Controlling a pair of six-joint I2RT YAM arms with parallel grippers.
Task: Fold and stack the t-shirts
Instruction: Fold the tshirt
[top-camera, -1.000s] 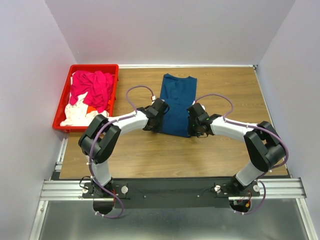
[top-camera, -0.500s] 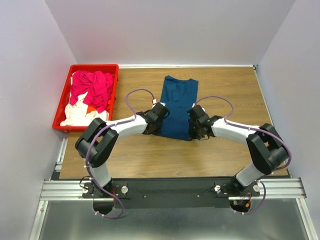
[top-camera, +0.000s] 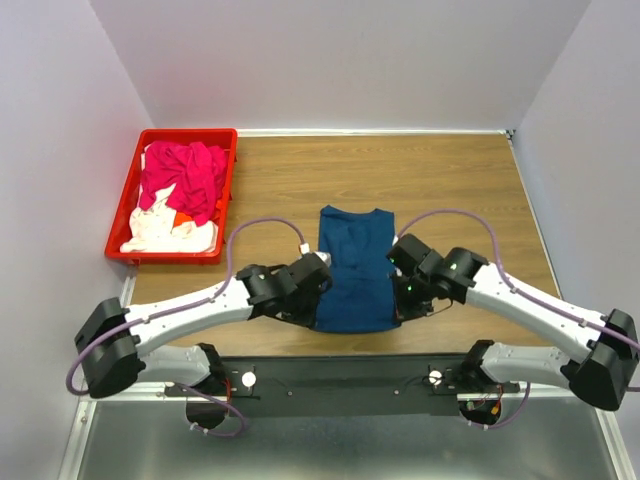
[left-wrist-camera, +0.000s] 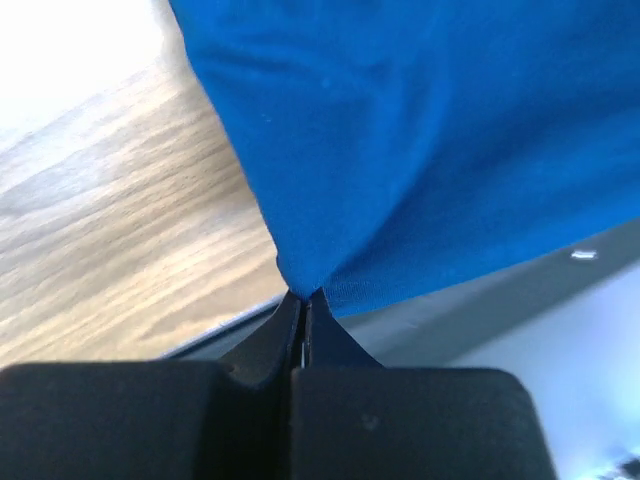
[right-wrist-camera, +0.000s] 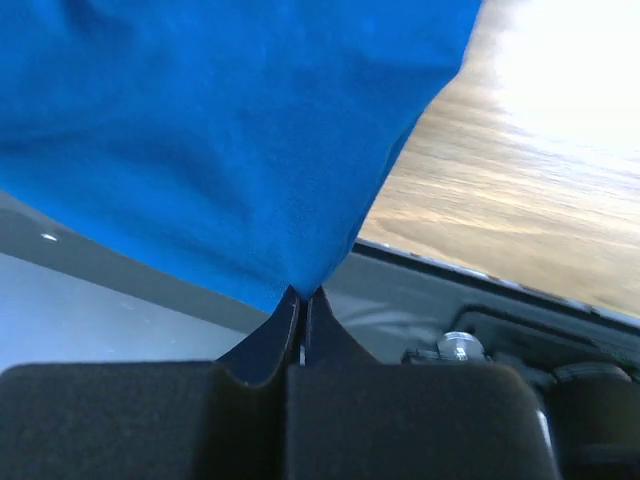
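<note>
On the table (top-camera: 450, 180), t-shirt (top-camera: 355, 265) dragged nearer.

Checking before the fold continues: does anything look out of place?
The navy t-shirt sits at the near edge of the table, its near corners lifted about over the black rail, one pinched in the left gripper, one in the right gripper.

A wooden table (top-camera: 450, 180) is seen from above, enclosed by plain pale walls (top-camera: 340, 60) at the back and on both sides. A red plastic crate (top-camera: 160, 257) is set at the table's far left edge, against the left wall. An aluminium rail (top-camera: 130, 375) is fixed along the near edge, with a grey metal sheet (top-camera: 340, 450) shown below it.
</note>
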